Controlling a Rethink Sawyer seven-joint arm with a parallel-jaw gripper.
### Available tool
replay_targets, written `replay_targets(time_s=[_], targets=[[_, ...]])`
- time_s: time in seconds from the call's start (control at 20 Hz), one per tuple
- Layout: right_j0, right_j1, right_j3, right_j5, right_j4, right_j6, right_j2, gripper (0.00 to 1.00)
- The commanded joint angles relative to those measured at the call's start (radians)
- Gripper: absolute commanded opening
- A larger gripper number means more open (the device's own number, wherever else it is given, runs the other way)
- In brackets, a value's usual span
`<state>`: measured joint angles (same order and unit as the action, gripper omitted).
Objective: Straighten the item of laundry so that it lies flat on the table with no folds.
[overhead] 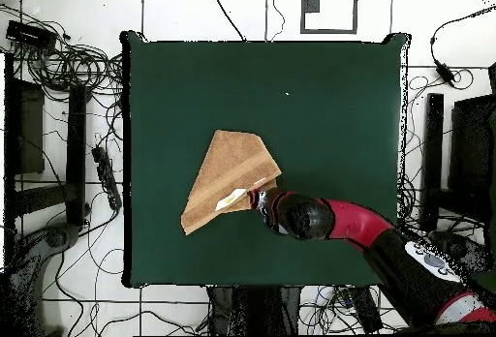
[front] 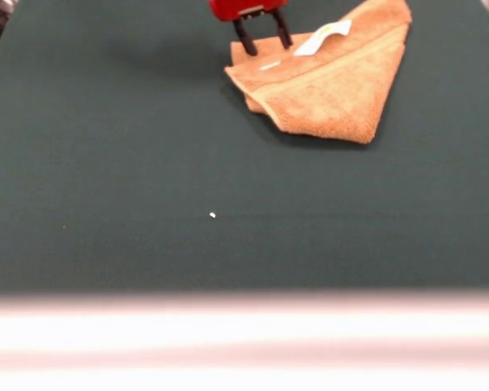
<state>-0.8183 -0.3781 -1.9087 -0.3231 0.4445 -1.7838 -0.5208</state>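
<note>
The orange-tan towel (front: 330, 90) lies on the green table (front: 106, 163) at the back, just right of the middle, folded over into a rough triangle with its point toward the front. Its white label (front: 324, 37) lies on top near a border band. My gripper (front: 266, 46) is at the towel's far left corner. Its two black fingers (front: 246, 38) stand apart, open, with the tips down at the towel's edge. In the overhead view the towel (overhead: 232, 168) lies left of the table's (overhead: 329, 101) middle, and the gripper (overhead: 258, 199) meets its lower right edge next to the label (overhead: 232, 199).
A small white speck (front: 213, 215) lies on the cloth in front of the towel. A blurred pale band runs along the bottom. Cables and black stands (overhead: 73, 149) surround the table on the floor. The red arm (overhead: 358, 225) crosses the table's lower right.
</note>
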Motion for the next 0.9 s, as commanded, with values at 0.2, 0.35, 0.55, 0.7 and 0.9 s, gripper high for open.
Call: replay_targets(time_s=[0.2,0.35,0.55,0.7,0.9], targets=[[-0.068,0.023,0.011,0.093,-0.1,-0.13,-0.116,1.0],[-0.116,0.018,-0.027,0.099,-0.102,-0.114,-0.147,1.0],[-0.161,0.04,-0.05,0.074,-0.124,-0.107,-0.18,1.0],[-0.195,0.057,-0.075,0.057,-0.142,-0.106,-0.208,1.0],[-0.227,0.065,-0.09,0.058,-0.133,-0.091,-0.21,1.0]])
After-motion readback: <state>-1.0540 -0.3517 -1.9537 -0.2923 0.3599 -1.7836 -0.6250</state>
